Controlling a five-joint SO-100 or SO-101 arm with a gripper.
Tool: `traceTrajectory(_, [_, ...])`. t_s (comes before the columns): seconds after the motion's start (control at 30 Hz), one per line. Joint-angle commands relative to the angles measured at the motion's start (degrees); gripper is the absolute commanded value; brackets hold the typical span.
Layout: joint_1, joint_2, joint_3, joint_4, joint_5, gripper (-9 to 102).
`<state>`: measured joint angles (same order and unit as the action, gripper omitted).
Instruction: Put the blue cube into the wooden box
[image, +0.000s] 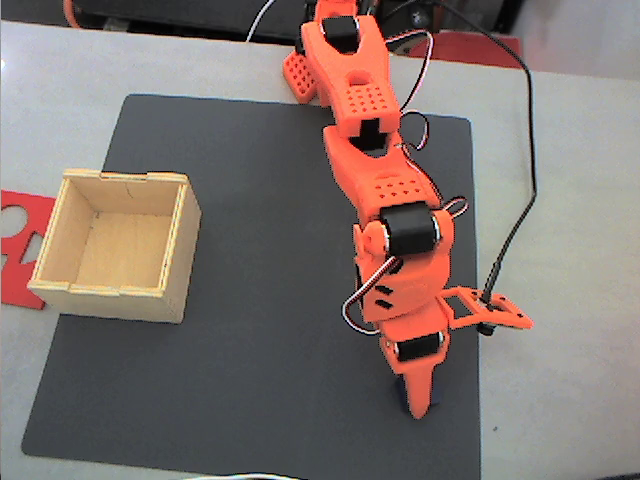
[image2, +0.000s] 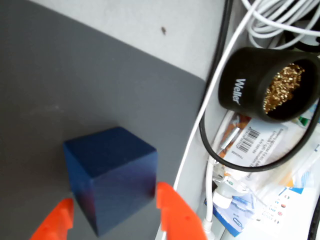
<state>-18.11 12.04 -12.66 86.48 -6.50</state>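
The blue cube (image2: 112, 165) sits on the dark mat (image2: 60, 75), filling the space between my two orange fingers (image2: 172, 210) in the wrist view. My gripper (image2: 114, 210) is closing on the cube, still half open, one finger at each side. In the fixed view the gripper (image: 412, 400) points down near the mat's front right, and just a dark sliver of the cube (image: 399, 391) shows beside its tip. The wooden box (image: 115, 245), pale plywood and open-topped, stands at the mat's left edge, far from the gripper.
A flat red cut-out sheet (image: 18, 240) lies left of the box. In the wrist view, beyond the mat's edge, are a black Weller tin (image2: 250, 82) of brass wool, white cables (image2: 200, 115) and packets. A black cable (image: 525, 150) runs along the table's right side.
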Motion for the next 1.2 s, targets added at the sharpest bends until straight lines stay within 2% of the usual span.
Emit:
traceTrajectory(0.0, [-0.44, 0.88, -0.62, -0.7, -0.7, 14])
traceTrajectory(0.23, [-0.97, 0.97, -0.35, -0.7, -2.2, 0])
traceTrajectory(0.4, [-0.79, 0.97, -0.35, 0.18, -1.32, 0])
traceTrajectory(0.57, [0.53, 6.24, -0.7, 8.44, -0.26, 0])
traceTrajectory(0.77, [7.03, 20.48, -0.44, 14.5, 2.2, 0])
traceTrajectory(0.97, [14.33, 26.72, 0.26, 16.96, -0.7, 0])
traceTrajectory(1.17, [25.4, 35.68, 11.87, 17.05, -1.85, 0])
